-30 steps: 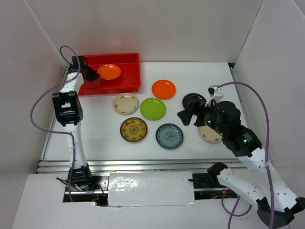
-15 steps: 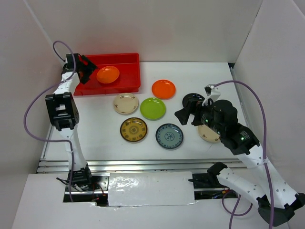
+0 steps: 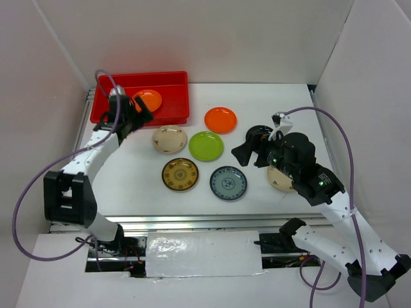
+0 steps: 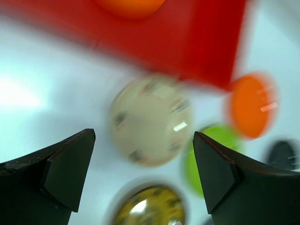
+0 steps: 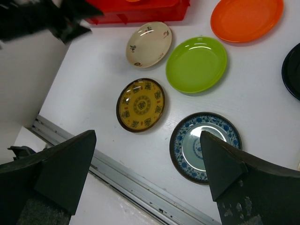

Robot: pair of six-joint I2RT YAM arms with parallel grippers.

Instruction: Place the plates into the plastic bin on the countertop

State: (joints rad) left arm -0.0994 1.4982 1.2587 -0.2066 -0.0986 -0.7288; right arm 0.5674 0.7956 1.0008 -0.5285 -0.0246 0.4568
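One small round orange plate (image 3: 148,99) lies inside the shallow bright red plastic bin (image 3: 174,90), and the left gripper (image 3: 140,110) hovers at the bin's near wall, jaws spread wide with nothing between them. On the flat white countertop (image 3: 128,179) outside the bin, a round cream plate (image 3: 170,139) lies just beside that near wall, with a lime green plate (image 3: 205,145) and a second orange plate (image 3: 220,119) farther off. The right gripper (image 5: 147,135) hangs well apart from the bin, fully open and empty
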